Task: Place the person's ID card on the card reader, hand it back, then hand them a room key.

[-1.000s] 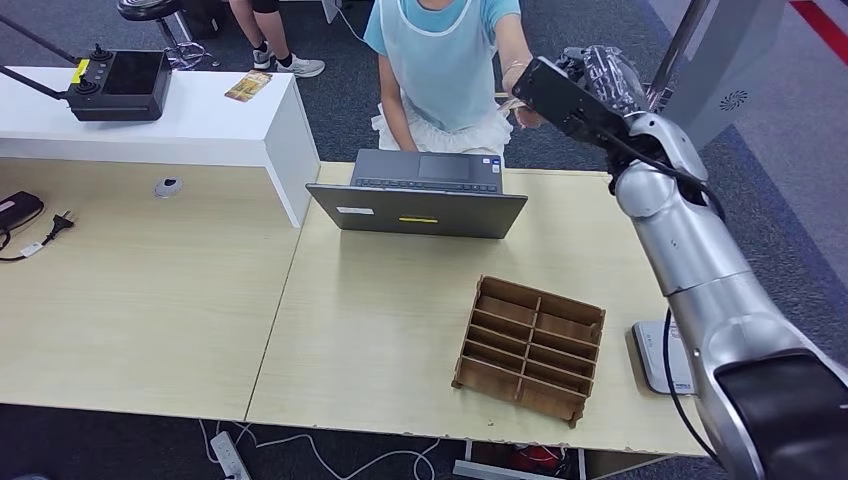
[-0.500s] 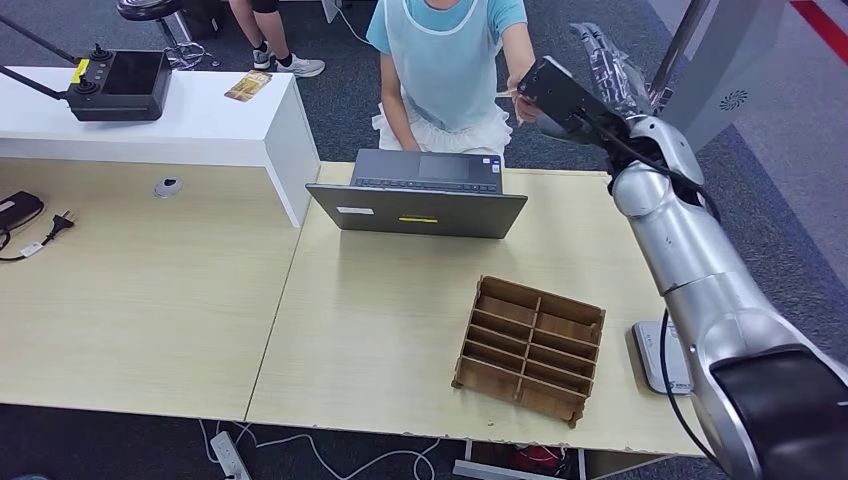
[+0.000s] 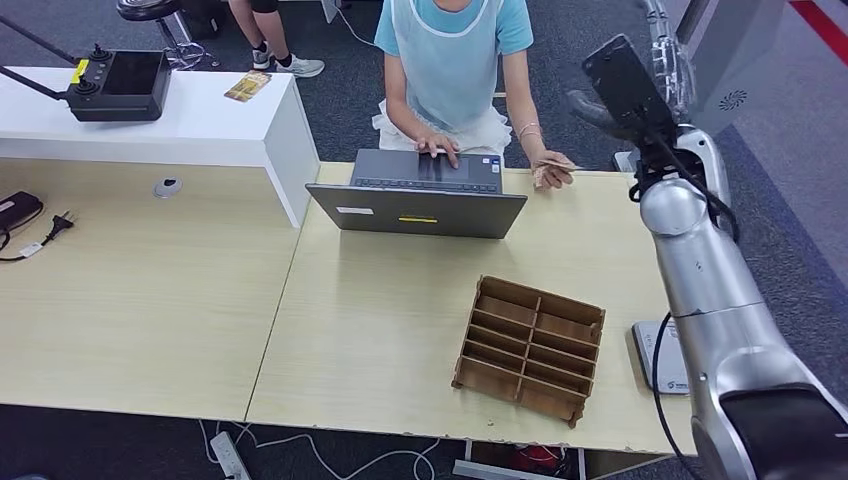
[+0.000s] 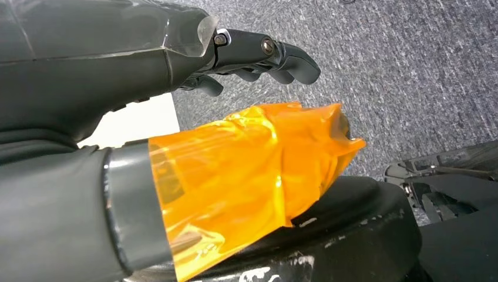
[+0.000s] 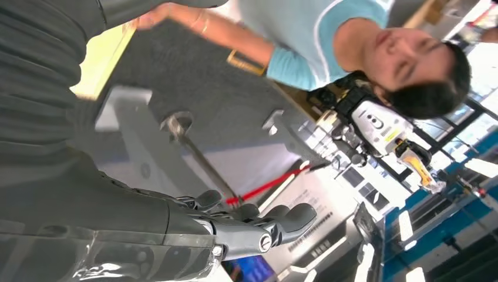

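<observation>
My right hand (image 3: 668, 52) is raised high at the far right, beyond the table's far edge, behind the black wrist camera box. In the right wrist view its fingers (image 5: 258, 226) are stretched out with nothing in them. The person in a light blue top stands behind the laptop (image 3: 420, 195). One of their hands (image 3: 548, 171) rests on the table and holds a small flat thing, likely a card. The white card reader (image 3: 664, 362) lies at the table's right edge beside my right arm. My left hand (image 4: 252, 51) hangs over grey carpet, its fingers loosely extended and holding nothing.
A wooden rack with several slots (image 3: 530, 347) stands on the light wood table (image 3: 380, 310) in front of me. A white counter (image 3: 200, 125) at the back left carries a black controller (image 3: 120, 85). A grey metal stand (image 3: 725, 60) is close behind my right hand.
My right hand has drawn back to the right and up, away from the person's hand. The person's hand has dropped to the table, holding the flat thing.
</observation>
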